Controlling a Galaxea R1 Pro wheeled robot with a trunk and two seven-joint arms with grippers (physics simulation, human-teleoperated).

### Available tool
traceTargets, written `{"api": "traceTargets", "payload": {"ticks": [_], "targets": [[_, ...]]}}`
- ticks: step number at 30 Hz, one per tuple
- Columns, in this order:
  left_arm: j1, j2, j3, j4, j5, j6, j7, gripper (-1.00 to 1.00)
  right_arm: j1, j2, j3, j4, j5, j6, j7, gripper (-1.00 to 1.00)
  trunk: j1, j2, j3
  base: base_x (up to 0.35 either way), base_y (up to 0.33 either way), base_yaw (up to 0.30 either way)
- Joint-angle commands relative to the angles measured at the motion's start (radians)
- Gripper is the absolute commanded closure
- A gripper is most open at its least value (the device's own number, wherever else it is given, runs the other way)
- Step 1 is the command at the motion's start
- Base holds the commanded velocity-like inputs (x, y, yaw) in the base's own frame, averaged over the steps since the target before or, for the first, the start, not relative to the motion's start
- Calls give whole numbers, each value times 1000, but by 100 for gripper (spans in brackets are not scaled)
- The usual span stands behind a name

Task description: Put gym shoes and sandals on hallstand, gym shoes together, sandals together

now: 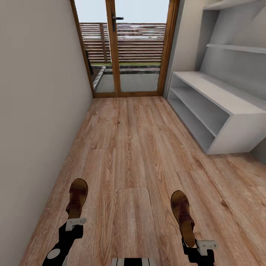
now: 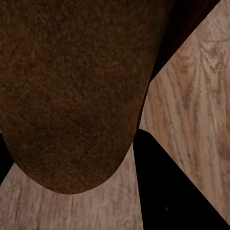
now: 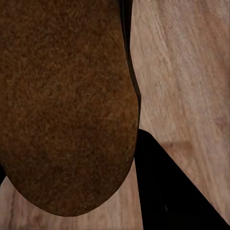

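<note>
Gripping one sandal each (both tools clamped)

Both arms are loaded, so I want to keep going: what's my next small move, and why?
Probably roll forward and turn right toward the hallstand. A sandal sits at the left gripper, another sandal at the right gripper, and the rack stands ahead, apparently beyond reach.

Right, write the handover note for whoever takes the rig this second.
Left end effector: shut on a sandal, held above the floor.
Right end effector: shut on the other sandal.
Rack: ahead on the right, top and both shelves bare where visible.
Done: both sandals picked up.
Left: set the sandals side by side on the rack, then find the two gym shoes and place them side by side too.
</note>
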Motion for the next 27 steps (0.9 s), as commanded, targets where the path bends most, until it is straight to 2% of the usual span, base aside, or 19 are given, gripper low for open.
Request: {"api": "traceTargets", "payload": {"ticks": [1,7,27], "targets": [[0,-1,4,0,-14,-3,-6,100,0,0,-1,2,-3,-3,1,100,0,0,1,6,0,0],[0,0,5,0,-14,-2,-11,100,0,3,-1,13,-3,-5,1,100,0,0,10,150,0,0],[0,0,5,8,-14,-1,-15,100,0,5,-1,19,-3,-5,0,100,0,0,42,334,0,0]]}}
